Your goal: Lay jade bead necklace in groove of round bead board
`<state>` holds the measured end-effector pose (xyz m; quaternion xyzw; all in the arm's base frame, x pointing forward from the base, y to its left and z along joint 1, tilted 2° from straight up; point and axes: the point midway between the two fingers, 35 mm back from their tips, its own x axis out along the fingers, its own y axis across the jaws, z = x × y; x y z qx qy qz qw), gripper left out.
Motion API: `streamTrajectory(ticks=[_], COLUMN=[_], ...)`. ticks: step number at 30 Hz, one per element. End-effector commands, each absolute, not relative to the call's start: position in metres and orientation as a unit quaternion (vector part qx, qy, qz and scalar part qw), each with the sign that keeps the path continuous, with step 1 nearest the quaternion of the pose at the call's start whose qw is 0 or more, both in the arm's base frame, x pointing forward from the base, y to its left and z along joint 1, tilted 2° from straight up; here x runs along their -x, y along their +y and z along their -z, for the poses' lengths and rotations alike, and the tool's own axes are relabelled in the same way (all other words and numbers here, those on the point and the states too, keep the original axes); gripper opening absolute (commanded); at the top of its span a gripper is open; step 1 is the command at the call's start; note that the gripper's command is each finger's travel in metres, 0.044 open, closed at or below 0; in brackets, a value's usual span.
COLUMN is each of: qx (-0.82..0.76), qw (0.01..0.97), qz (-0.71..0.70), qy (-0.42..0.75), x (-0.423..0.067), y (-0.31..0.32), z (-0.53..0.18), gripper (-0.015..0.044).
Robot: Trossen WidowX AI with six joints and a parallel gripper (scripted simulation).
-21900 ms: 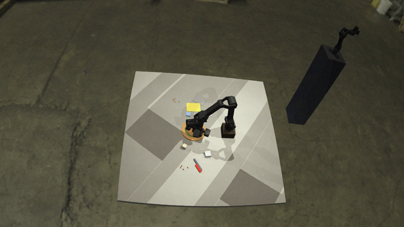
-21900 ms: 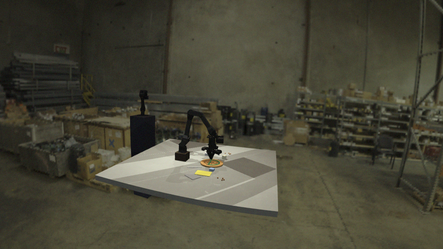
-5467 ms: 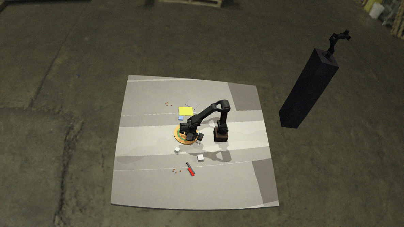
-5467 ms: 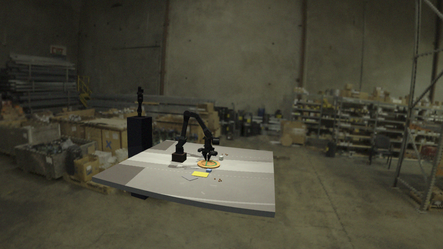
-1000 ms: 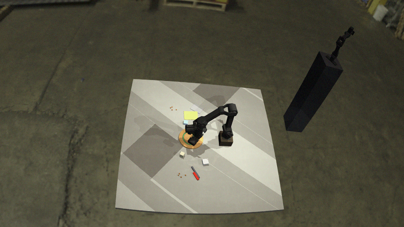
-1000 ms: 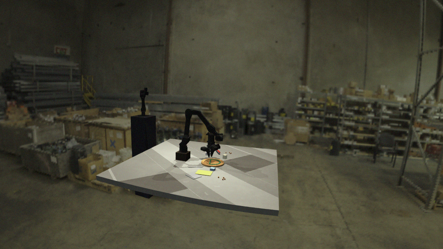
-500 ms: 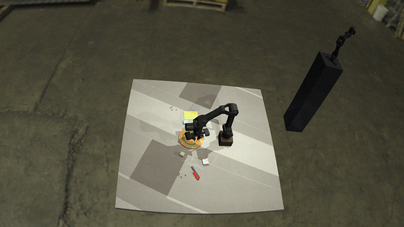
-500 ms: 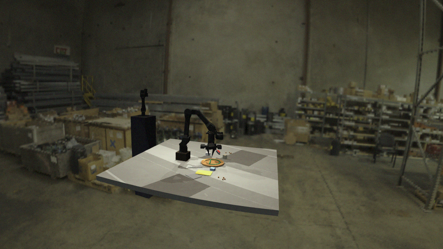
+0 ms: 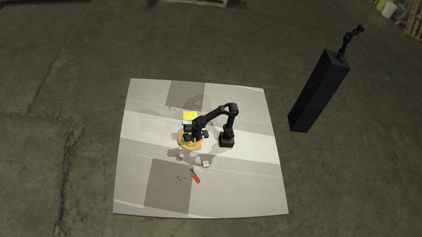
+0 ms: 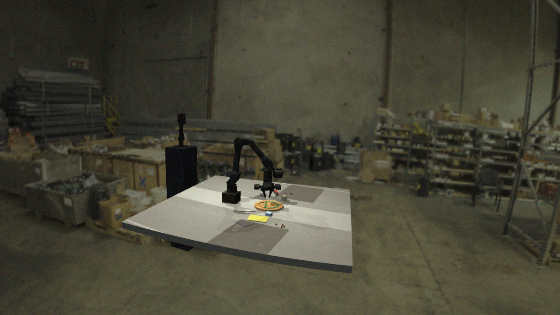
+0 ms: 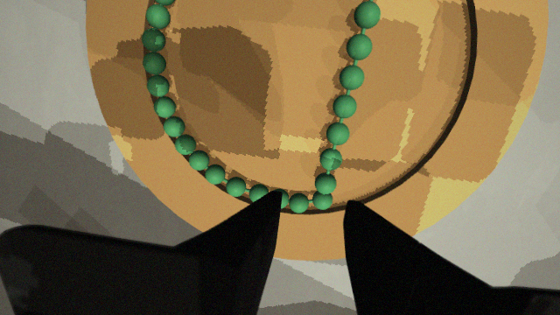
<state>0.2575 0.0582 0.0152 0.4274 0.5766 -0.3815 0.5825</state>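
On the table point(image 9: 234, 195) point(image 10: 313, 250), the necklace point(image 9: 190, 145) point(image 10: 265, 204) point(image 11: 345, 106) lies on the bead board point(image 9: 180, 144) point(image 10: 257, 206) point(image 11: 118, 105), partly in its groove, between 1 pad point(image 9: 189, 115) point(image 10: 257, 218) and 2 blocks point(image 9: 181, 155) point(image 10: 284, 198).

Odds and ends on the cloth-patterned table point(image 9: 234, 195) point(image 10: 313, 250)
A yellow sheet point(image 9: 189, 115) point(image 10: 257, 218) lies just beside a blue block point(image 9: 184, 122) point(image 10: 268, 213); a tan block point(image 9: 181, 155) point(image 10: 284, 198) and a white block point(image 9: 205, 164) sit apart, near a red-and-grey tool point(image 9: 195, 176), with small brown beads point(image 9: 180, 180) point(image 10: 282, 225) scattered in two groups
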Motion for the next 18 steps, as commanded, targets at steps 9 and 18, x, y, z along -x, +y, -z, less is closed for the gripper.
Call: streamTrajectory(ticks=[9,18], qx=[-0.424,-0.424], qw=[0.578,0.577], qz=[0.386,0.388], qy=[0.58,0.581], x=[-0.254,-0.253], y=[0.058,0.058], z=[0.005,0.014], gripper=[0.012,0.012])
